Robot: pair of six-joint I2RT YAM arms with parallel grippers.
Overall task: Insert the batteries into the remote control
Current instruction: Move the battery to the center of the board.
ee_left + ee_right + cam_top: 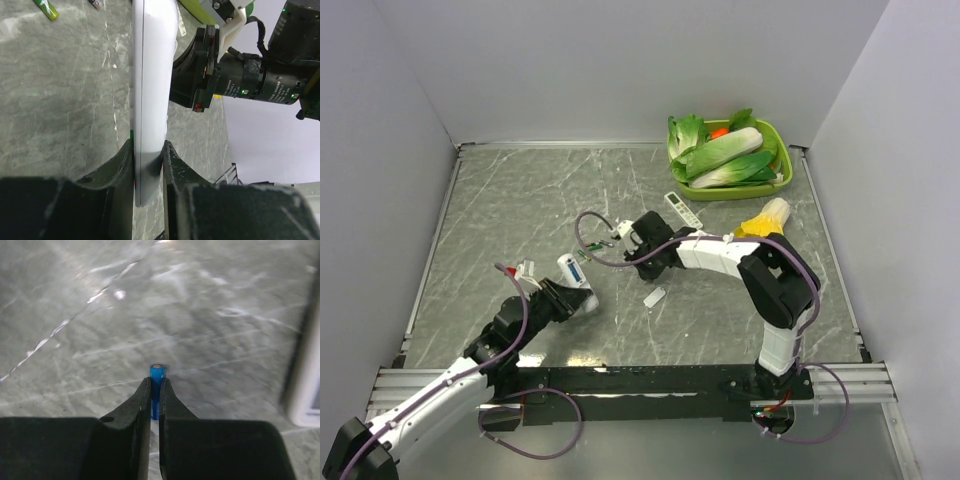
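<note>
The slim white remote control (568, 269) is held up above the table, left of its centre, and my left gripper (578, 298) is shut on its near end. The left wrist view shows it edge-on (150, 90), pinched between both fingers (148, 152). My right gripper (623, 238) hovers low over the table a little behind and right of the remote. It is shut on a thin blue battery (156, 373) whose tip sticks out past the fingertips (155, 384). In the top view the battery is hidden by the gripper.
A small white cover plate (654, 297) lies right of the remote. A longer white remote (682, 208) lies farther back, near a green basket (783, 168) of vegetables. Green-wrapped cells (46, 8) lie on the table. A white remote's edge (305, 385) shows at the right.
</note>
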